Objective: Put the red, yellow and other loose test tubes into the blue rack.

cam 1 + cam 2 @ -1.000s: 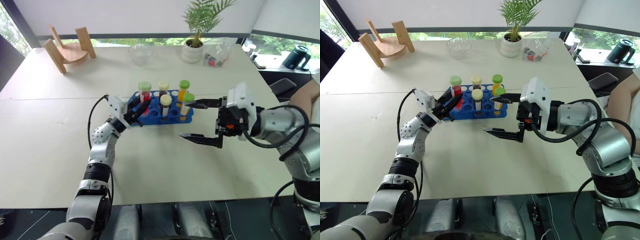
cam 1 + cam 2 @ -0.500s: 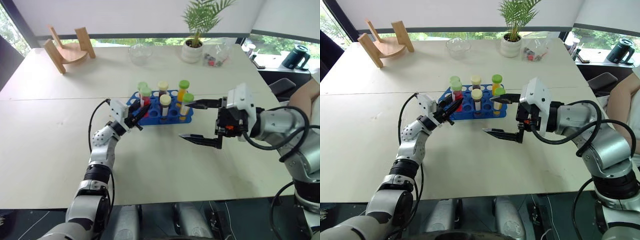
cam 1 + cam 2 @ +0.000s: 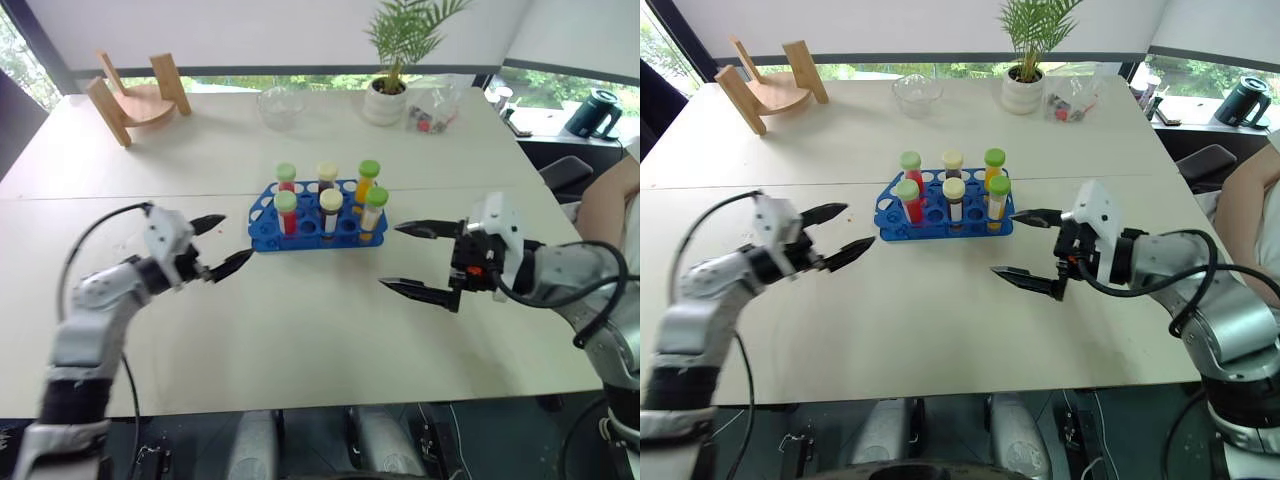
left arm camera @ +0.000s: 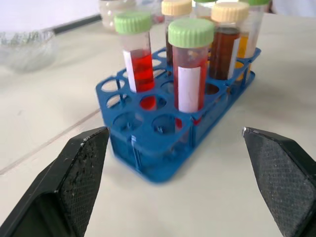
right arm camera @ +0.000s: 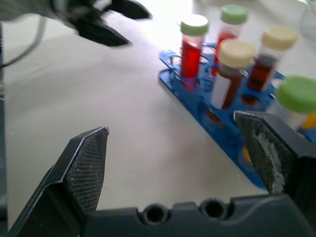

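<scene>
Left pincer (image 3: 222, 245): fingers spread wide, nothing between them, tips aimed toward the blue rack (image 3: 312, 228). It hangs well above the surface (image 3: 300, 330), a short gap off the rack's near end, not touching it.

Right pincer (image 3: 412, 260): also spread wide and empty, one finger high, one low, tips pointing toward the rack's other end. A clear gap of bare surface lies between its tips and the rack.

The blue rack stands between the two pincers, a little farther from the robot than either, flat on the surface. Six capped tubes stand upright in its holes. Far row: a green-capped red tube (image 3: 286, 177), a cream-capped dark tube (image 3: 327, 177), a green-capped orange tube (image 3: 367, 181). Near row: a second green-capped red tube (image 3: 286, 211), a cream-capped tube with dark contents (image 3: 331, 211), a green-capped tube with a white label (image 3: 375, 210). In the left wrist view the near red tube (image 4: 190, 69) stands closest to the left pincer, with empty holes in the rack's end facing it.

Beyond the rack, well apart from both pincers: a wooden curved stand (image 3: 138, 95) at the far left corner, a clear glass bowl (image 3: 281, 105), a potted plant (image 3: 390, 70), a clear bag of small items (image 3: 436, 108). A dark mug (image 3: 593, 113) sits past the surface's right edge.
</scene>
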